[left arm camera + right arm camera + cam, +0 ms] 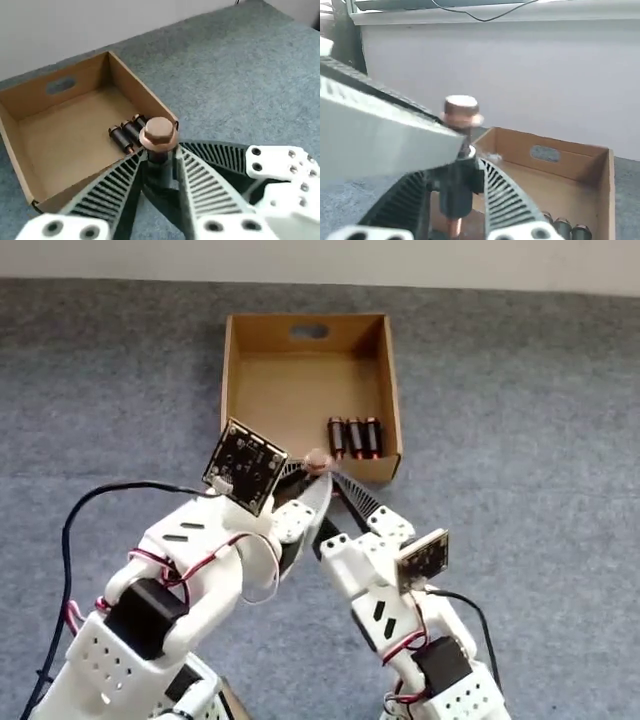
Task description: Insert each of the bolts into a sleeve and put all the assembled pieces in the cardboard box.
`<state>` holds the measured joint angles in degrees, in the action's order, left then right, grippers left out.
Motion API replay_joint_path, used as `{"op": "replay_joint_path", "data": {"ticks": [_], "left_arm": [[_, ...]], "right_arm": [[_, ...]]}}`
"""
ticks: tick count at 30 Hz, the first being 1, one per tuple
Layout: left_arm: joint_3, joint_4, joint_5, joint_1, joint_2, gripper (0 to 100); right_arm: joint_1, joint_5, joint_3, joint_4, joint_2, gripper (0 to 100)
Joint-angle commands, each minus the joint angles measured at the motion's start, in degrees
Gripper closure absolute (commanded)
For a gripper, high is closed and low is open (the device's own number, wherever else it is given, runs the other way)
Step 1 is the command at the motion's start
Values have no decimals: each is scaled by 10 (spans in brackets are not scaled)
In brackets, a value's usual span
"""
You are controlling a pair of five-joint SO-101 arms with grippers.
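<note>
Three assembled pieces (355,437) lie side by side in the cardboard box (232,380), against its near wall towards one corner. In the high view the two arms meet tip to tip just outside that wall, and the copper head of the bolt (317,460) sits between the left gripper (308,483) and the right gripper (338,488). From above, how deep the bolt sits cannot be judged.

The left wrist view looks down on the bolt head from close by. The left gripper's ribbed fingers (115,187) are drawn narrow about the dark stem just beneath it, but this pincer is easing open (the stem could be the sleeve's upper end). A ribbed finger of the right gripper comes in from the side. The box lies beyond, with the three pieces at its nearest corner.

The right wrist view gives the side-on look. The right gripper is clamped narrow on the dark sleeve (455,192), which stands upright. The bolt head rises clear above it, with a stretch of shank between, and a copper tip pokes out below. That gap suggests the bolt is threaded through but not seated.

To finish the step well:
- Hold the sleeve firm and plumb.
- Press the bolt straight along the bore, without tilting.
- Keep the right pincer closed until the head meets the sleeve.
- Lift the piece over the near wall and set it beside the other three.
</note>
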<state>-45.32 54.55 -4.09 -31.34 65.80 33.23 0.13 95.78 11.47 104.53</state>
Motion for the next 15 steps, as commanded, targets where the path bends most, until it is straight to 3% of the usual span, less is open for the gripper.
{"op": "replay_joint_path", "data": {"ticks": [1,15], "left_arm": [[28,-2,0,9,17,842],[32,101,1,10,22,871]], "right_arm": [[4,-4,79,2,6,991],[3,-4,79,2,6,991]]}}
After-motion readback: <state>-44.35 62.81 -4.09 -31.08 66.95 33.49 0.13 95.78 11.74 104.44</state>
